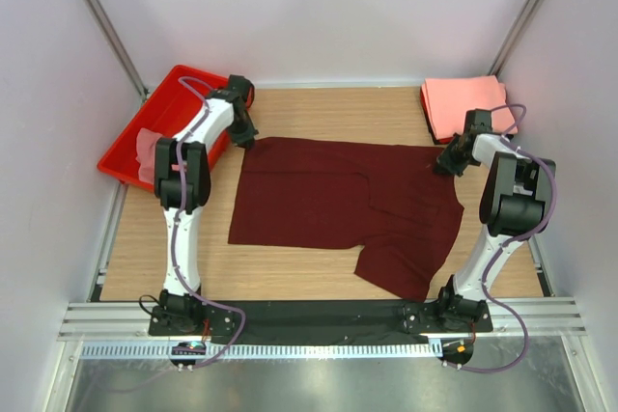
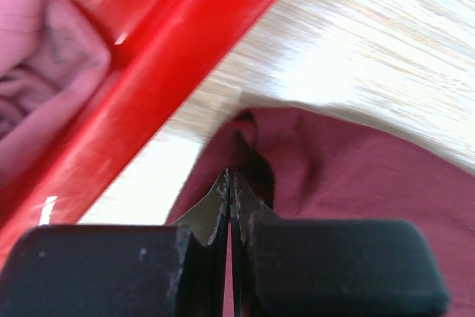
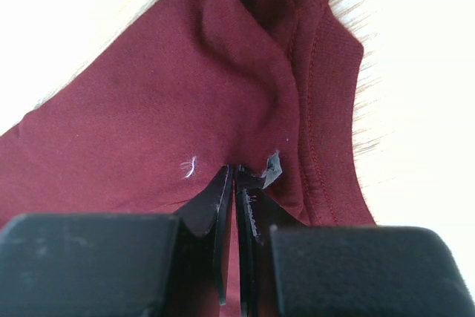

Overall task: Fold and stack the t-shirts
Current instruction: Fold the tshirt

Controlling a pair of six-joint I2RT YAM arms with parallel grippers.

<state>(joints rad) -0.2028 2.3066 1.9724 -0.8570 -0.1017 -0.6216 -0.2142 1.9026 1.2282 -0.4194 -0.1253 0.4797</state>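
Left fingers [image 2: 214,209] and right fingers [image 3: 211,204] each pinch closed on an upper corner of the maroon t-shirt [image 1: 338,205], spread on the bench [image 1: 319,108] with one long side folded in. Folded t-shirts, salmon-pink on top [image 1: 463,103], sit upper right; a pink t-shirt [image 1: 150,147] waits in the red tray [image 1: 183,79], upper left.

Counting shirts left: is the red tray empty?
No, a crumpled dusty-pink t-shirt lies inside the red tray, as the left wrist view shows.
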